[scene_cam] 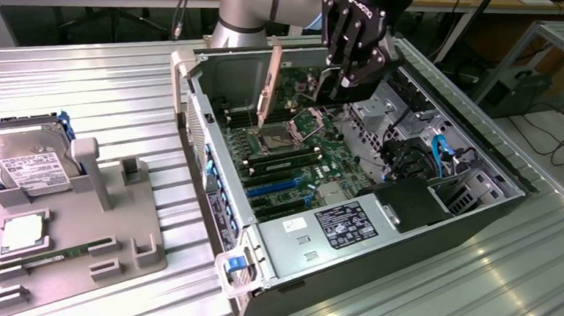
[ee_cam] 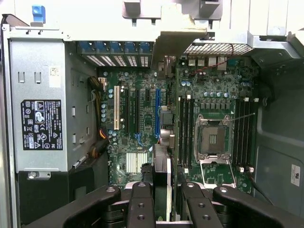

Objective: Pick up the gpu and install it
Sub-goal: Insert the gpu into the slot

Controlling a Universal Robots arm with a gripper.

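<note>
Exterior view, from its left:

- Well outside the computer case [scene_cam: 198,116], on the ribbed metal table [scene_cam: 101,81], sits a grey holder [scene_cam: 111,228].
- The holder carries a silver hard drive [scene_cam: 29,163] standing tilted, a square silver chip [scene_cam: 22,234] lying flat, and a narrow green memory stick [scene_cam: 56,253] on edge.
- The case lies on its side with the open face up. The motherboard [scene_cam: 296,166] is exposed, with the processor socket [scene_cam: 281,137] uncovered.
- Over the case's open face, my gripper [scene_cam: 343,88] points down, its jaws narrowed onto the gpu [scene_cam: 271,84].
- The card hangs upright, its pale bracket end toward the case's rear wall and rising above the case rim.
- I cannot tell whether its lower edge touches the board.
- The power supply [scene_cam: 351,222] fills the case's near corner. Blue cables [scene_cam: 437,149] lie deeper in, toward the exterior view's right.

Wrist view, looking down into the case [ee_cam: 280,156]:

- Power supply [ee_cam: 42,123] against one case wall.
- Next come the expansion slots [ee_cam: 135,111].
- The gpu [ee_cam: 161,161] appears edge-on between my fingers [ee_cam: 141,204], in my gripper [ee_cam: 165,192], running close alongside the blue slot.
- Then the processor socket [ee_cam: 212,138].
</note>
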